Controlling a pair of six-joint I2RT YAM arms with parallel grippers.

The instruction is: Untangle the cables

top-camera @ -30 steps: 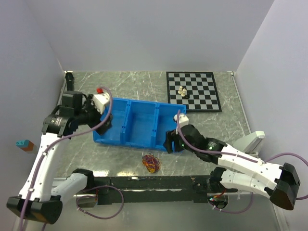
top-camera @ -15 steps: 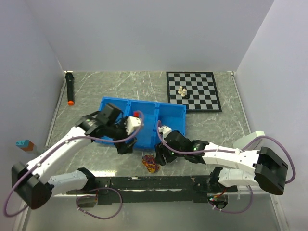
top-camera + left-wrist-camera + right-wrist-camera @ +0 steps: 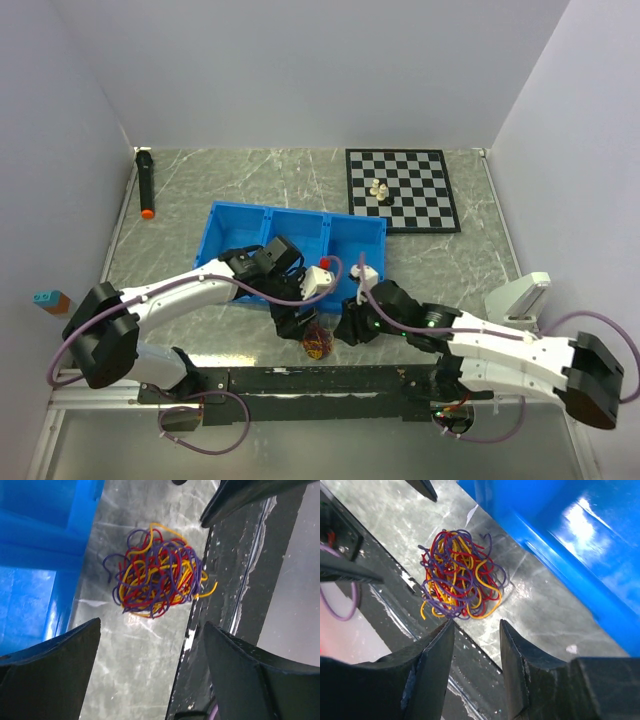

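The cables (image 3: 318, 341) are a small fist-sized tangle of purple, red and yellow wire lying on the marble table just in front of the blue bin (image 3: 262, 228). In the left wrist view the tangle (image 3: 157, 577) lies ahead of my left gripper (image 3: 152, 630), whose jaws are wide open and empty. The tangle (image 3: 460, 582) sits just beyond my right gripper (image 3: 476, 625), open with a narrower gap and nothing between its fingers (image 3: 439, 652). From above, the left gripper (image 3: 297, 325) and right gripper (image 3: 348, 330) flank the tangle closely.
A black rail (image 3: 320, 380) runs along the table's near edge right in front of the tangle. A chessboard (image 3: 400, 188) with chess pieces (image 3: 379, 190) lies at the back right, and a black marker (image 3: 146, 183) at the back left. A white block (image 3: 520, 295) sits at the right edge.
Both arms have swung in to the tangle, the left from the bin's far left end, the right from the bin's right end. The right jaws have narrowed.
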